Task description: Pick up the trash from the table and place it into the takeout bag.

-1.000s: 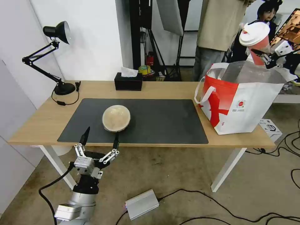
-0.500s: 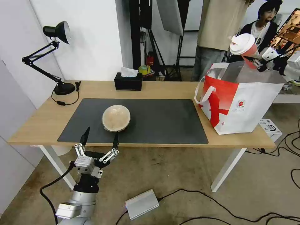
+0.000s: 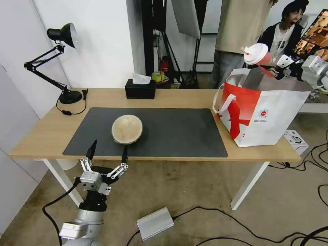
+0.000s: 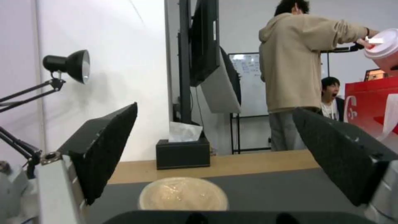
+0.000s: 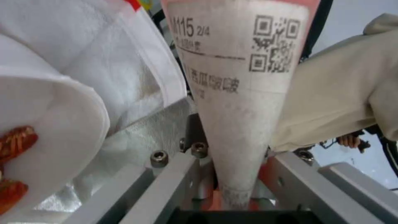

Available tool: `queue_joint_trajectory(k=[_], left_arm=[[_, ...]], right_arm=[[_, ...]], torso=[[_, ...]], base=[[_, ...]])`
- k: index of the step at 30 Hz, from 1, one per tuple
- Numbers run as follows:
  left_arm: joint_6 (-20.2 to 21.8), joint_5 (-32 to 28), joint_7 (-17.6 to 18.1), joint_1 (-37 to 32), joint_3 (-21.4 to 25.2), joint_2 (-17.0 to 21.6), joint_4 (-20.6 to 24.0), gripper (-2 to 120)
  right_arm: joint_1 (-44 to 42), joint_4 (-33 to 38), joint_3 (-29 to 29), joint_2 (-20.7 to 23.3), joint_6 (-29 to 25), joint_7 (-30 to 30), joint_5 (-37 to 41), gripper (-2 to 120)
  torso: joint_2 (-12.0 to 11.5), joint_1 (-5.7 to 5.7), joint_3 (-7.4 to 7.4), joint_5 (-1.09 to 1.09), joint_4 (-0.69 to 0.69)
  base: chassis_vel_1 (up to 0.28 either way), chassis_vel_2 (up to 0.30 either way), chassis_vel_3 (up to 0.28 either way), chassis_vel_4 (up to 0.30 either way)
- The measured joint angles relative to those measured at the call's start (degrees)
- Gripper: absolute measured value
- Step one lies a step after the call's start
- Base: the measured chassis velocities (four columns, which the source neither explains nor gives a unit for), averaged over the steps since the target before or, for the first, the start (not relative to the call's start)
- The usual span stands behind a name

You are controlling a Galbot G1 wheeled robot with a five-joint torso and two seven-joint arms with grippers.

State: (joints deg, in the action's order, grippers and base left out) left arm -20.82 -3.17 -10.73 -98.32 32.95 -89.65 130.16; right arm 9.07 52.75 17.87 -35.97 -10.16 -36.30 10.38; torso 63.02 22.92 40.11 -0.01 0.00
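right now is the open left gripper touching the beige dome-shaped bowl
Apart. The head view shows the left gripper at the table's near edge, dark mat visible between its fingertips and the beige dome-shaped bowl.

table (image 3: pixel 177 99): I see matt light wood;
mat (image 3: pixel 171 133): matt dark grey;
takeout bag (image 3: pixel 273 116): silver foil lining;
cup (image 5: pixel 240 93): paper label

The red cup (image 3: pixel 260 56) hung tilted above the open takeout bag (image 3: pixel 259 112); the beige bowl (image 3: pixel 127 129) sat, apparently dome-up, on the table's (image 3: pixel 44 133) mat.
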Motion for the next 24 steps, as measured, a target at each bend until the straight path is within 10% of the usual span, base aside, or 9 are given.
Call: queue_joint_trajectory(k=[24], left_arm=[[-1.08, 0.10, 0.02, -0.94, -0.08, -0.30, 0.25, 100]], right_arm=[[-3.47, -2.57, -1.62, 0.85, -1.24, -0.90, -1.67, 3]], torso=[[0.00, 0.00, -0.01, 0.01, 0.00]], base=[[0.000, 0.000, 0.000, 0.000]])
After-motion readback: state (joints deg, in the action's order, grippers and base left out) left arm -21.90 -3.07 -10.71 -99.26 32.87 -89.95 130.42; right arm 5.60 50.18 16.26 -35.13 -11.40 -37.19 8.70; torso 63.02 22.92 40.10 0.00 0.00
